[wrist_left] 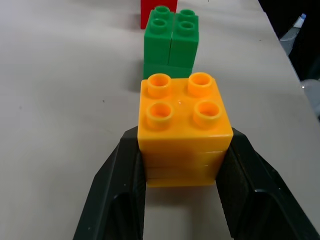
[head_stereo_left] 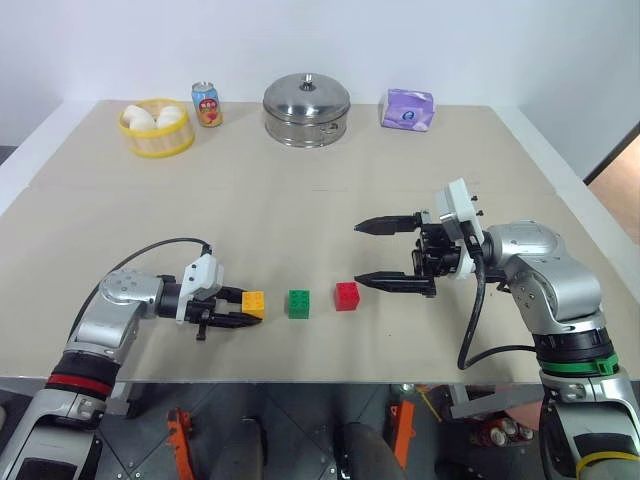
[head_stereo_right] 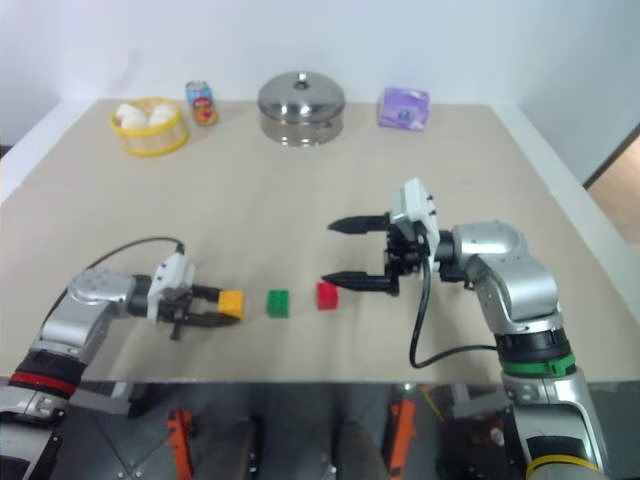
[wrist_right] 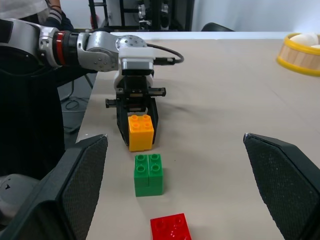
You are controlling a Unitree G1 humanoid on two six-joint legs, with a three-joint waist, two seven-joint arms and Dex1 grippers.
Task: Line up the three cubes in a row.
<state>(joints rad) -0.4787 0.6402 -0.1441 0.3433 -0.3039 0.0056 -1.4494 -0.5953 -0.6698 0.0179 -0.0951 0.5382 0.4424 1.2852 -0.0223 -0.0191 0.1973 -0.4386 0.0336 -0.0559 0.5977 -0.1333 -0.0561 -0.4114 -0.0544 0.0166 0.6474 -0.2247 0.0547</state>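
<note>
Three studded cubes lie near the table's front edge: yellow-orange [head_stereo_left: 253, 303], green [head_stereo_left: 298, 303] and red [head_stereo_left: 347, 295], left to right with small gaps between them. The red one sits slightly farther back. My left gripper [head_stereo_left: 243, 308] reaches in from the left, shut on the yellow-orange cube [wrist_left: 184, 131], its black fingers [wrist_left: 122, 185] pressing both sides. That cube looks to rest on the table. My right gripper [head_stereo_left: 358, 253] hovers open just right of the red cube, pointing left, with nothing between its fingers.
Along the back of the beige table [head_stereo_left: 300, 210] stand a bamboo steamer with buns [head_stereo_left: 157, 128], a soda can [head_stereo_left: 207, 104], a lidded steel pot [head_stereo_left: 307, 110] and a purple tissue pack [head_stereo_left: 408, 109]. The table's front edge runs just below the cubes.
</note>
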